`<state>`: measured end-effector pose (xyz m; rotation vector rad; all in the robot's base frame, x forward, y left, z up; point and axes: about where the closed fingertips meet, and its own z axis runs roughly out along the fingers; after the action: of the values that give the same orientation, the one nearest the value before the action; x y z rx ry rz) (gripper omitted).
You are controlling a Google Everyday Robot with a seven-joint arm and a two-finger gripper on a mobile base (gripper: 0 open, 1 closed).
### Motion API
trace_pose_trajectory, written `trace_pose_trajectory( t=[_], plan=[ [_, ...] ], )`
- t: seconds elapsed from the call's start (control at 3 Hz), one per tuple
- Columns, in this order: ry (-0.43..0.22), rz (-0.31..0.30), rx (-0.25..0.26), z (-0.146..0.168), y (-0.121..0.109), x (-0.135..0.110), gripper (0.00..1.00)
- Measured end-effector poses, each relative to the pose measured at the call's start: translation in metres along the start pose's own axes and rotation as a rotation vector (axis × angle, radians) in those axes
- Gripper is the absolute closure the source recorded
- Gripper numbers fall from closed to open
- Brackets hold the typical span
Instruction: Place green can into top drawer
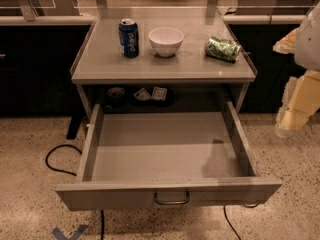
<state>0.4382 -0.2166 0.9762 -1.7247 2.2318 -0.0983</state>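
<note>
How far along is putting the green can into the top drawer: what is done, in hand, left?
Done: the top drawer stands pulled open, no can in it. In hand: nothing; the gripper hangs at the right edge, apart from the green can. Left: that can lies on its side on the tabletop, right of the white bowl, to be grasped and set in the drawer.

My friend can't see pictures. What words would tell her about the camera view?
A grey top drawer stands wide open and empty under a table, where the green can lies on its side at the right, next to a white bowl and an upright blue Pepsi can. The robot's gripper is at the picture's right edge, off the table.
</note>
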Motion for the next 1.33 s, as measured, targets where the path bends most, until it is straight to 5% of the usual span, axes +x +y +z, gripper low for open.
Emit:
trace_pose_trajectory(
  t=[0.33,0.67,1.0,1.33],
  plan=[
    [-0.004,-0.001,0.0,0.001,-0.002,-0.001,0.0],
    [-0.015,-0.03,0.0,0.029,-0.034,-0.017,0.0],
    [-0.013,-0.028,0.012,0.064,-0.091,-0.049,0.0],
    [0.024,0.04,0.026,0.099,-0.156,-0.085,0.0]
  ],
)
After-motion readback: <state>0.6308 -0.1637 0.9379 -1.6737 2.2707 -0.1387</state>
